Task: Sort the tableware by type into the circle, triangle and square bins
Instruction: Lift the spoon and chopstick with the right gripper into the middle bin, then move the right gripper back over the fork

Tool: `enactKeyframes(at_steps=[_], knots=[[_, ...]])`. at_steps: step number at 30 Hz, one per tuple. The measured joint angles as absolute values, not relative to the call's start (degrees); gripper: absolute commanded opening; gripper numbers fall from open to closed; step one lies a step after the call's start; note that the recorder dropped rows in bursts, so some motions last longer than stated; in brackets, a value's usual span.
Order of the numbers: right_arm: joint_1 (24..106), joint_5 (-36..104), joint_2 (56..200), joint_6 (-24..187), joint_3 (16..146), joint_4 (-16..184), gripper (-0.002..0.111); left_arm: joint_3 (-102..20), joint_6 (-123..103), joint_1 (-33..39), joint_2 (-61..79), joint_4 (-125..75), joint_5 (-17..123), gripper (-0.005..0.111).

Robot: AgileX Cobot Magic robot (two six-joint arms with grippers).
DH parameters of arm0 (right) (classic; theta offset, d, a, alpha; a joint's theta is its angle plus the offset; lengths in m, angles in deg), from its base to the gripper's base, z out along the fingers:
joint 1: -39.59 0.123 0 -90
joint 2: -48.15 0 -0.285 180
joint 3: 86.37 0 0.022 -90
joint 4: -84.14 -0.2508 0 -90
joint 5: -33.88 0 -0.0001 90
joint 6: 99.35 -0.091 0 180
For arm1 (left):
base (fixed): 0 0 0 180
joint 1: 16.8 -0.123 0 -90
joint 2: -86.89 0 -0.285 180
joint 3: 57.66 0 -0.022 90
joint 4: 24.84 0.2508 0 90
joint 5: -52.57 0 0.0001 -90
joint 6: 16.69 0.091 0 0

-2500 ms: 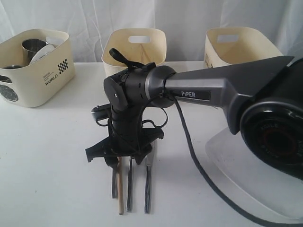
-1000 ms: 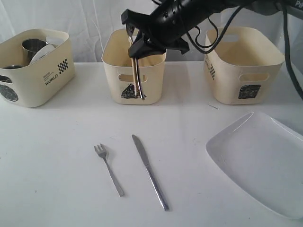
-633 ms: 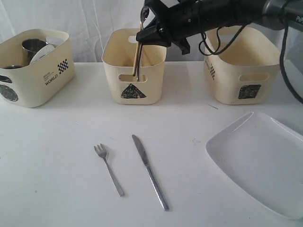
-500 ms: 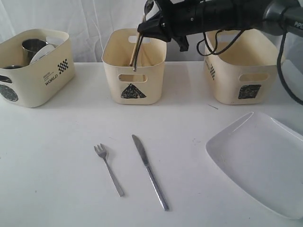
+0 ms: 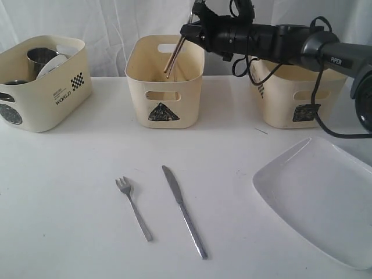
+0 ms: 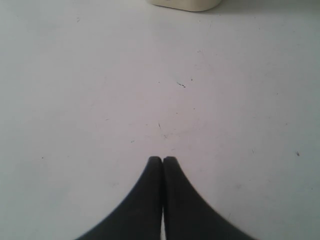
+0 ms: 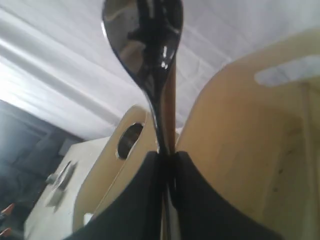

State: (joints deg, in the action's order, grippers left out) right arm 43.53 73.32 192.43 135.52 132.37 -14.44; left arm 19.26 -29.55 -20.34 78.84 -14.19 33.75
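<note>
Spoon (image 7: 142, 30) and chopsticks (image 5: 172, 58) are clamped together in the right hand (image 5: 188, 30) at the top centre of the exterior frame, and we see them slanting down into the triangle bin (image 5: 181, 102) just below. We find the left hand (image 6: 162, 161) with jaws pressed together on nothing, above bare bench (image 6: 100, 75). Fork (image 5: 133, 208) and knife (image 5: 184, 212) lie near each other, not touching, at lower centre; the plate (image 5: 317, 197) fills the lower right. Steel mugs (image 5: 40, 56) and the white bowl (image 5: 53, 63) sit in the circle bin (image 5: 40, 107) at upper left.

The spoon (image 7: 142, 35) is held in the right gripper (image 5: 187, 30), over the triangle bin (image 5: 164, 81). The fork (image 5: 133, 208) and knife (image 5: 183, 210) are laid well before that gripper
</note>
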Motion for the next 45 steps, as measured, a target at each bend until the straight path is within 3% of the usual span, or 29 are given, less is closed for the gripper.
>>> enactKeyframes(at_steps=[3, 5, 8, 10, 14, 16, 17, 18, 26, 32, 38, 45], knots=[[44.33, 66.06, 192.43, 140.2, 133.43, -14.82, 0.0, 19.26, -29.55, -20.34, 78.84, -14.1, 33.75, 0.0], [45.21, 63.02, 192.43, 144.98, 133.53, -14.96, 0.009, 19.26, -29.55, -20.34, 78.84, -14.1, 33.75, 0.0], [46.95, 61.59, 192.43, 151.31, 133.53, -15.16, 0.033, 19.26, -29.55, -20.34, 78.84, -14.1, 33.75, 0.0], [48.18, 61.07, 192.43, 153.49, 133.53, -15.52, 0.038, 19.26, -29.55, -20.34, 78.84, -14.1, 33.75, 0.0], [48.31, 60.03, 192.43, 153.29, 133.53, -15.74, 0.037, 19.26, -29.55, -20.34, 78.84, -14.1, 33.75, 0.0], [48.2, 61.19, 192.29, 149.89, 133.53, -15.74, 0.02, 19.26, -29.55, -20.34, 78.84, -14.1, 33.75, 0.0], [48.06, 62.11, 192.04, 147.42, 133.53, -14.34, 0.005, 19.26, -29.55, -20.34, 78.84, -14.1, 33.75, 0.0], [47.93, 63.38, 190.98, 142.52, 133.53, -9.34, 0.0, 19.26, -29.55, -20.34, 78.84, -14.1, 33.75, 0.0], [48.06, 75.58, 183.62, 113.89, 133.53, 36.23, 0.0, 19.26, -29.55, -20.34, 78.84, -14.1, 33.75, 0.0], [55.05, 91.66, 178.41, 86.52, 131.32, 77.49, 0.0, 19.26, -29.55, -20.34, 78.84, -14.1, 33.75, 0.0], [65.68, 97.61, 174.67, 80.65, 121.47, 81.09, 0.0, 19.26, -29.55, -20.34, 78.84, -14.1, 33.75, 0.0], [77.28, 93.37, 176.5, 81.56, 113.84, 77.86, 0.001, 19.26, -29.55, -20.34, 78.84, -14.1, 33.75, 0.0]])
